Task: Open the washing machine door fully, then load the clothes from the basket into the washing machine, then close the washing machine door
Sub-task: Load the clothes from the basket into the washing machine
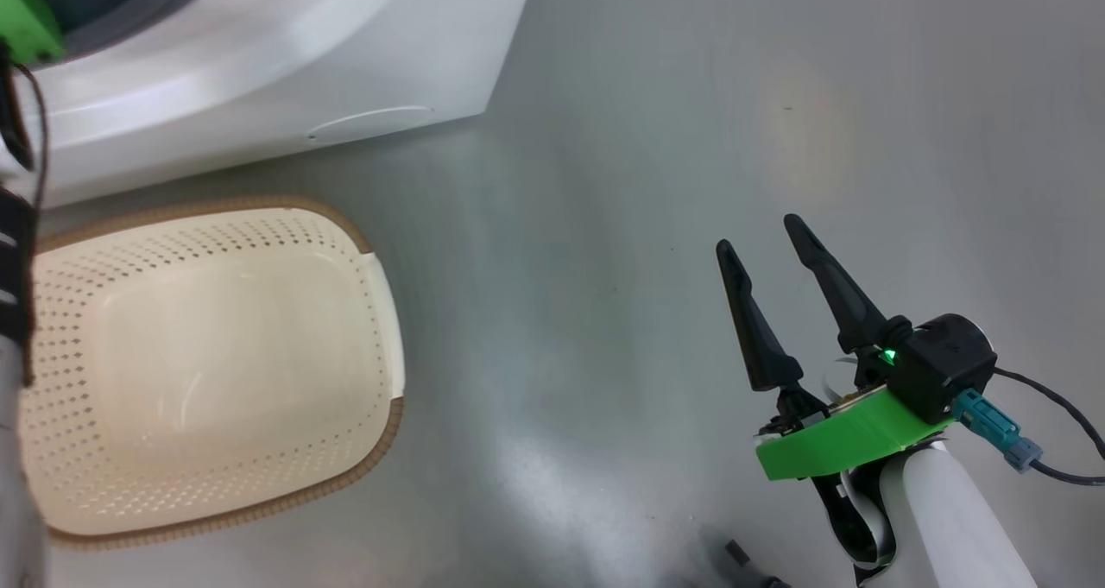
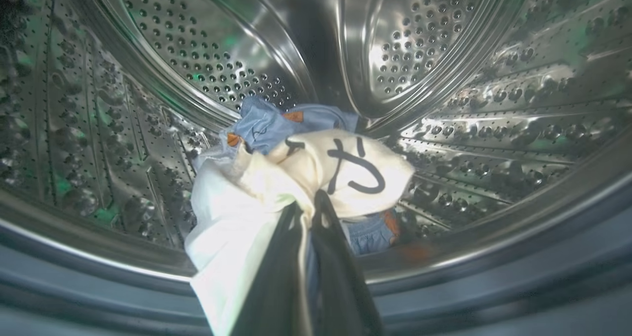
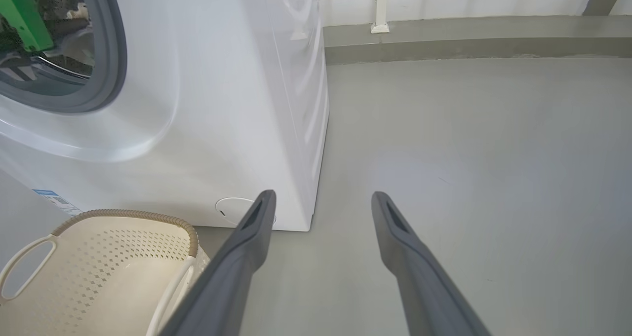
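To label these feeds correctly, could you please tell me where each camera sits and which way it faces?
Head: looks down at grey floor, cream perforated plastic basket, white boxy washing machine; open right gripper shows.
Left wrist: faces into the steel drum; left gripper shut on white and cream clothes.
Right wrist: along open fingers toward machine and floor.
Shared: basket, machine.

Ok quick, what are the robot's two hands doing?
Left gripper: shut on the clothes.
Right gripper: open, holding nothing.
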Tool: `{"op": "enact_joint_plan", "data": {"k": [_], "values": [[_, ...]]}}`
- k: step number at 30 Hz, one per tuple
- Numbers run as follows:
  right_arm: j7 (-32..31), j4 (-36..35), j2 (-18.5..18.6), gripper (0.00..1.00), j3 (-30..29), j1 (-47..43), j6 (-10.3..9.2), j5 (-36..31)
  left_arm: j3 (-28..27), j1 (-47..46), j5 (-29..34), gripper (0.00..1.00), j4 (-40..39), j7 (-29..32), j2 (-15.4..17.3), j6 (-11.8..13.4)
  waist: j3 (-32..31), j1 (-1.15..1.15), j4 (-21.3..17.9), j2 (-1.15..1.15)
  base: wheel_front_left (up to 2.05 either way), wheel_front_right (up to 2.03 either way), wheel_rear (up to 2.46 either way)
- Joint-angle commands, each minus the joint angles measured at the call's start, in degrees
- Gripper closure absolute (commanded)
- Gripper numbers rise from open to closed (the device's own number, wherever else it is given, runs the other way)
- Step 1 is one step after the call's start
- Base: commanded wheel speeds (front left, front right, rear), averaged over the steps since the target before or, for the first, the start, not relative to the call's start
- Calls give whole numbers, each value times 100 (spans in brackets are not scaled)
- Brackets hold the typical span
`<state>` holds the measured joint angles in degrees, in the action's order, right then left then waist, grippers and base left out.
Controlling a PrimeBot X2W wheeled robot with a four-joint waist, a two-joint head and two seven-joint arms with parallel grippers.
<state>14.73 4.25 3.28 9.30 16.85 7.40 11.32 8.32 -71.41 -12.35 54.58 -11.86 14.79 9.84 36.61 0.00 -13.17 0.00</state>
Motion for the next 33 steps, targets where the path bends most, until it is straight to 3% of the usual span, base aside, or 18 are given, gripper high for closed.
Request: {"op": "enact_joint_plan", "data": {"k": [1, 16, 33], "values": [[27, -153, -20, 0, 150, -57, 9, 116, -59, -195, 20, 100, -108, -77, 295, 52, 35, 0, -65, 0, 0, 0, 0], [27, -166, -25, 0, 302, -153, 9, 117, 38, -974, 101, 100, 283, -176, 628, 88, 314, 0, -403, 0, 0, 0, 0], [27, -253, 51, 0, 495, -394, 9, 123, 103, -1670, 67, 100, 560, -291, 1080, -202, 601, 0, -688, 0, 0, 0, 0]]}}
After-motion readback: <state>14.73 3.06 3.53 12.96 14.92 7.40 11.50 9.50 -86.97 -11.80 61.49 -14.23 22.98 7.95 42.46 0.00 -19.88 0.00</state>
